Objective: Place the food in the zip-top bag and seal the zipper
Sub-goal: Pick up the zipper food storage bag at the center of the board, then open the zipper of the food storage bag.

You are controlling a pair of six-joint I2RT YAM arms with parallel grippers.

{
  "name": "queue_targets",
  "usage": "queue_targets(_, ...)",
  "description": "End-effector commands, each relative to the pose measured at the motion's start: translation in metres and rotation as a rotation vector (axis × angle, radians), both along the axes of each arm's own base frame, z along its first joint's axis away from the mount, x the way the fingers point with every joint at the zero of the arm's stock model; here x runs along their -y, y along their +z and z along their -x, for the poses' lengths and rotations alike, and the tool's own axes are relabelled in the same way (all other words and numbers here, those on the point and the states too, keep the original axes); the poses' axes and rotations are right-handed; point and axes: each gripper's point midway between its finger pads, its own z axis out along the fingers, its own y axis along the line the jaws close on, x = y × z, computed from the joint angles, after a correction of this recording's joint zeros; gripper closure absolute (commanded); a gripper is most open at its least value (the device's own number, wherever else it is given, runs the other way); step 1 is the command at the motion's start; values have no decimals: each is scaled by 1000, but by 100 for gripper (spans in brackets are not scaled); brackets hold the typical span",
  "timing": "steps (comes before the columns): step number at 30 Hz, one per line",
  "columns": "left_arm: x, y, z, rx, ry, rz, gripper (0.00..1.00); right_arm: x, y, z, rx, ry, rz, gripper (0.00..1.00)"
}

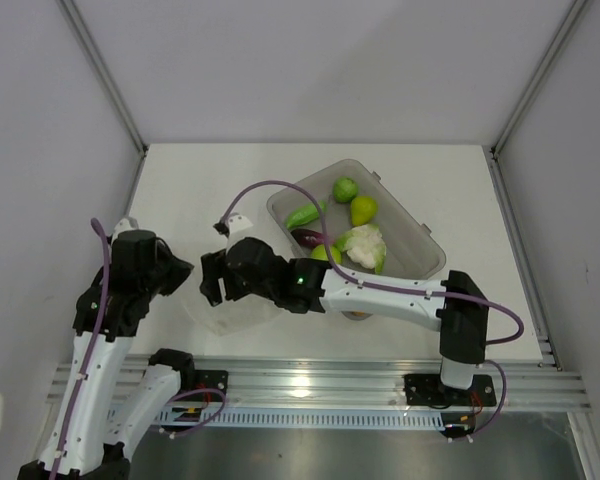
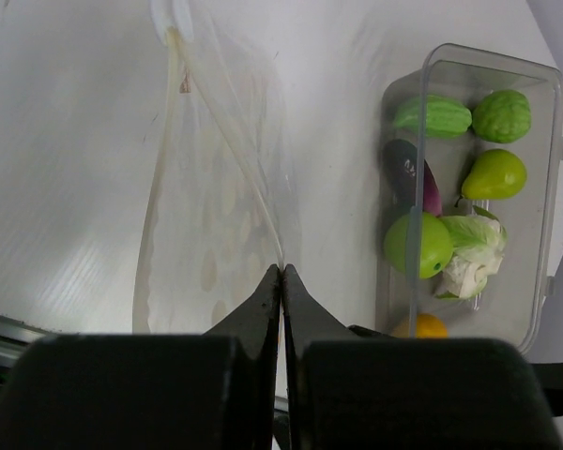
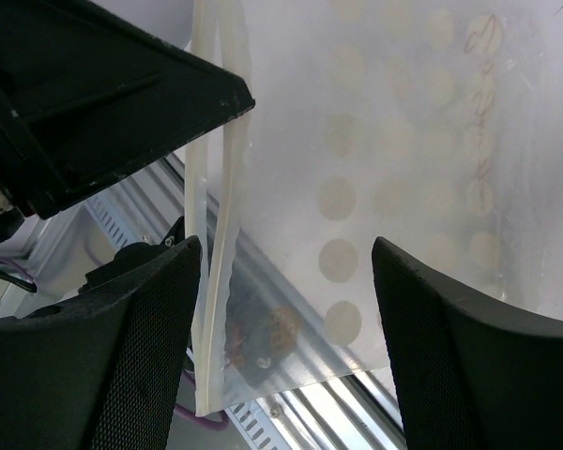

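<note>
The clear zip-top bag (image 2: 202, 216) hangs flat and empty between my two grippers; in the top view it (image 1: 242, 314) lies under the right wrist. My left gripper (image 2: 281, 272) is shut on the bag's mouth edge, also seen from above (image 1: 183, 270). My right gripper (image 3: 286, 309) is open, one finger on each side of the bag (image 3: 403, 141), not clamping it. The zipper (image 3: 206, 206) runs as two parted pale strips. The food sits in the bin: cucumber (image 2: 433, 115), green apples (image 2: 502, 114) (image 2: 418, 244), pear (image 2: 493, 173), eggplant (image 2: 408, 173), cauliflower (image 2: 474, 258), citrus (image 2: 420, 325).
The grey translucent bin (image 1: 420, 235) stands right of centre, its near corner under the right forearm. The aluminium rail (image 1: 310, 380) runs along the table's near edge below the bag. Grey walls close in the table on both sides and at the back.
</note>
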Motion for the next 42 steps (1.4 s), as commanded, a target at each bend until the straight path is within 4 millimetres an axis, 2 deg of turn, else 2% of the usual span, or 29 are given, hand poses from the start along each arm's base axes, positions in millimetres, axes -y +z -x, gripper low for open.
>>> queue_targets(1, -2, 4, -1, 3, 23, 0, 100, -12, 23, 2, 57, -6, -62, 25)
queue_targets(5, -2, -3, -2, -31, 29, -1, 99, -18, 20, 11, 61, 7, -63, 25)
queue_targets(7, -1, -4, -2, -37, 33, 2, 99, -21, 10, 15, 61, 17, -31, 25)
queue_targets(13, 1, 2, 0, -24, 29, 21, 99, -21, -1, 13, 81, -17, -2, 30)
queue_targets(24, 7, 0, 2, -47, 13, 47, 99, -16, -23, 8, 150, -93, 88, 40)
queue_targets(33, 10, -1, 2, -55, 5, 64, 99, -21, -34, 18, 176, -94, 124, 41)
queue_targets(35, 11, 0, 3, -53, 1, 70, 99, -21, -36, 15, 181, -105, 135, 48)
queue_targets(37, 11, 0, 3, -50, 0, 69, 99, -20, -40, 15, 185, -106, 146, 62)
queue_targets(38, 12, 1, 3, -48, -3, 71, 100, -19, -42, 13, 187, -113, 150, 74)
queue_targets(40, 14, 5, 1, -25, -23, 75, 99, -17, -44, 9, 167, -130, 149, 82)
queue_targets(42, 16, 8, 1, 0, -44, 77, 99, -15, -52, 8, 134, -127, 136, 97)
